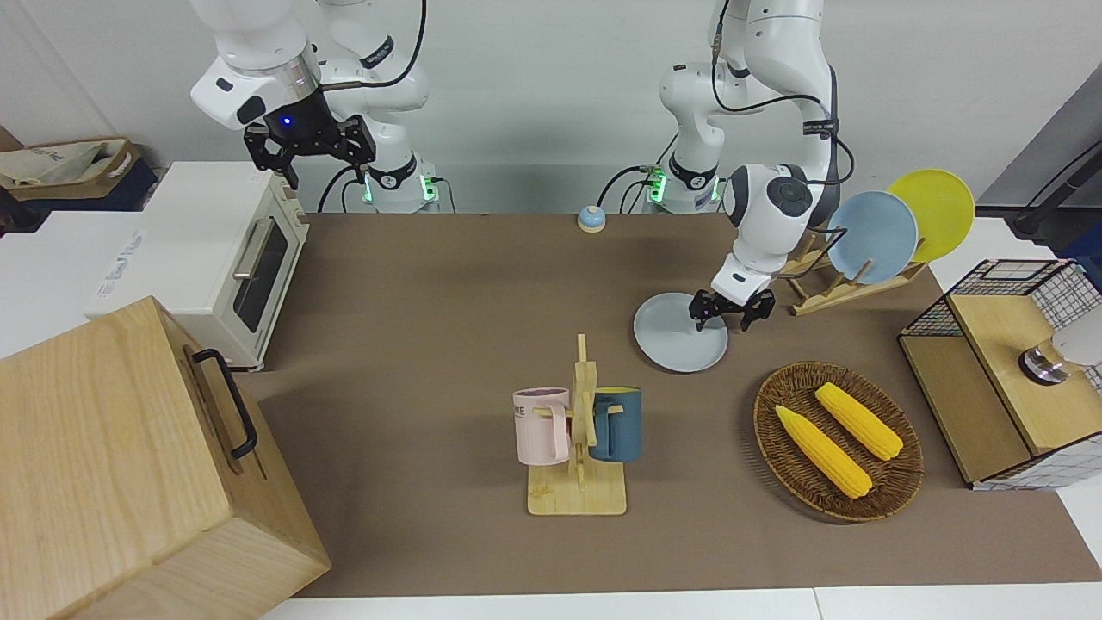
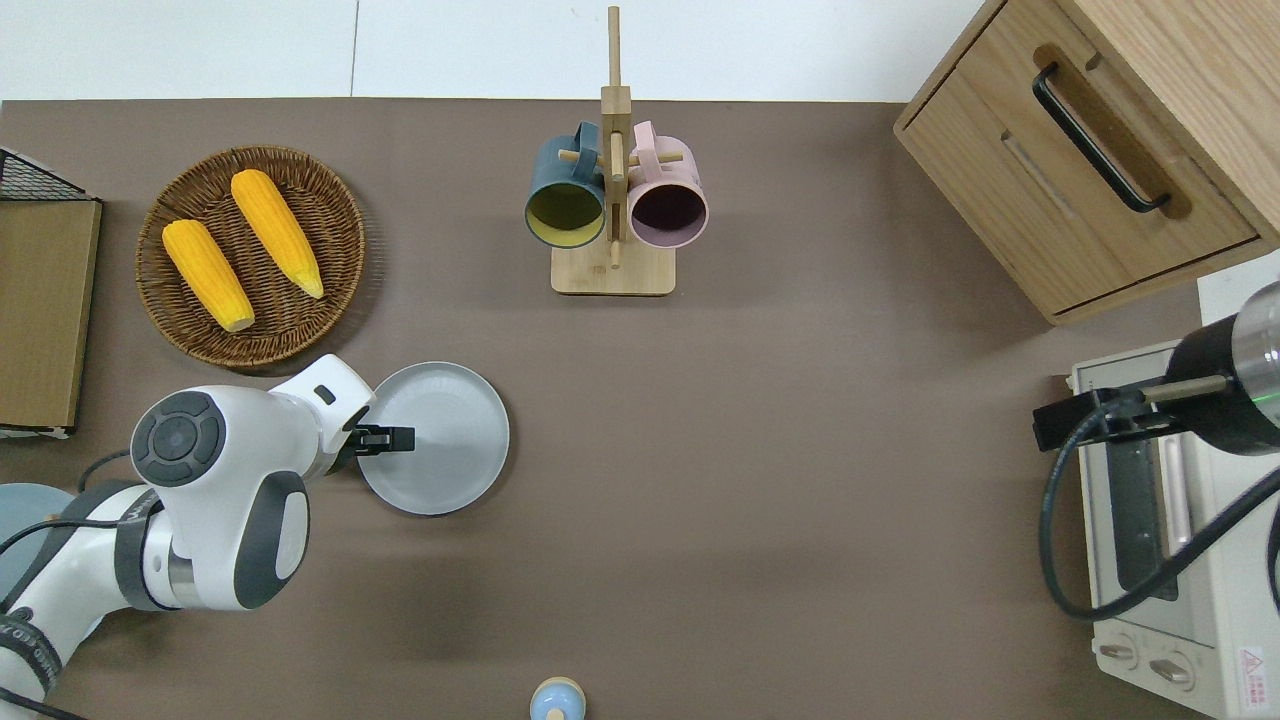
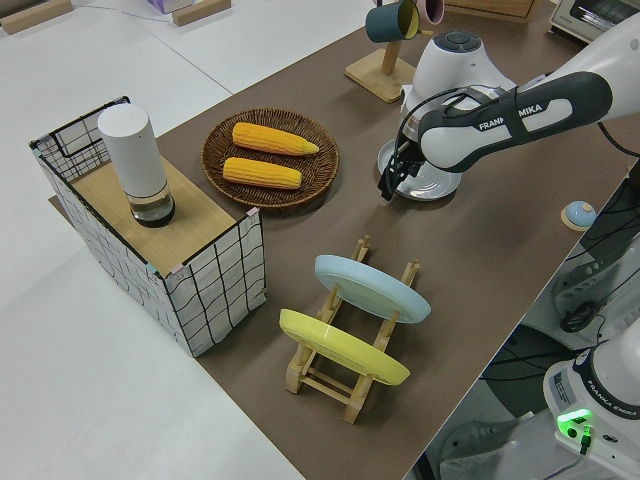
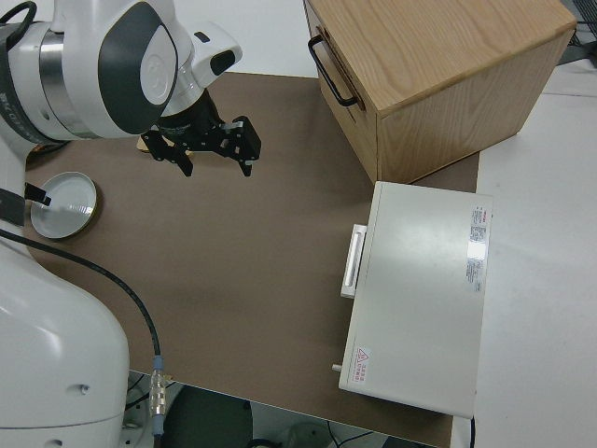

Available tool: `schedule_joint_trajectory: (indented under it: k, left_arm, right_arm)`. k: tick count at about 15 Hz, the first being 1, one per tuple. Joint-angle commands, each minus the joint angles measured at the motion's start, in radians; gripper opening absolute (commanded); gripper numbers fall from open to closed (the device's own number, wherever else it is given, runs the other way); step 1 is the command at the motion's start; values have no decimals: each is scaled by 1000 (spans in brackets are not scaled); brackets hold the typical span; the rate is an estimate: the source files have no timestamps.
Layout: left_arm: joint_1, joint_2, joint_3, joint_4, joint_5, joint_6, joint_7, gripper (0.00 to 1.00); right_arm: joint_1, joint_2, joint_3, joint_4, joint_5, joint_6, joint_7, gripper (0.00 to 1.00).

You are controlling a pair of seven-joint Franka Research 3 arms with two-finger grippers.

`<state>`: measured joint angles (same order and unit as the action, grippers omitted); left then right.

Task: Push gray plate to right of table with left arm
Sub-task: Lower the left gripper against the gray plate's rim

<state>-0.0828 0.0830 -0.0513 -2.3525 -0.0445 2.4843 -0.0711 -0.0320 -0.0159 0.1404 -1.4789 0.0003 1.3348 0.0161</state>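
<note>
Lying flat on the table (image 1: 448, 293), the gray plate (image 1: 676, 336) is sitting near the wicker basket (image 1: 779, 448) holding two corn cobs (image 1: 822, 450) and the wooden rack (image 1: 848, 288) carrying a blue plate (image 1: 874, 234) and a yellow plate (image 1: 940, 207), toward the left arm's end. The left gripper (image 2: 390, 438) is hanging low over the plate's rim on the side toward that end; its jaws are showing a gap in the front view, gripping nothing, and whether they are touching the plate I cannot tell. Farther from the robots, a mug stand (image 1: 578, 482) is holding a pink mug (image 1: 542, 424) and a dark blue mug (image 1: 618, 422). The right arm is parked, its gripper (image 4: 207, 142) spread wide and empty.
</note>
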Motion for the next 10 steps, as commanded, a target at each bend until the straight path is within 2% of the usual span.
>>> schedule_joint_trajectory:
  k: [1,2,6,8,10]
  left_arm:
    - [1,3,1,-21,-14,34,-1,956]
    - [1,1,1,-21,-14,34,-1,939]
    - [1,0,2,-19,-14,30,5,638]
    - [1,-3,4,-19,-14,27,5,448]
    - [1,-3,5,-19,-14,25,7,212]
  right_arm:
    - [-19,-2,16,9,4,-16,13,983]
    - [-19,-2,16,9,4,-16,13,983]
    - [-20,-2,16,9,4,-16,13,983]
    - [-19,-2,16,9,4,-16,13,983]
    - [-20,-2,16,9,4,-16,13,983]
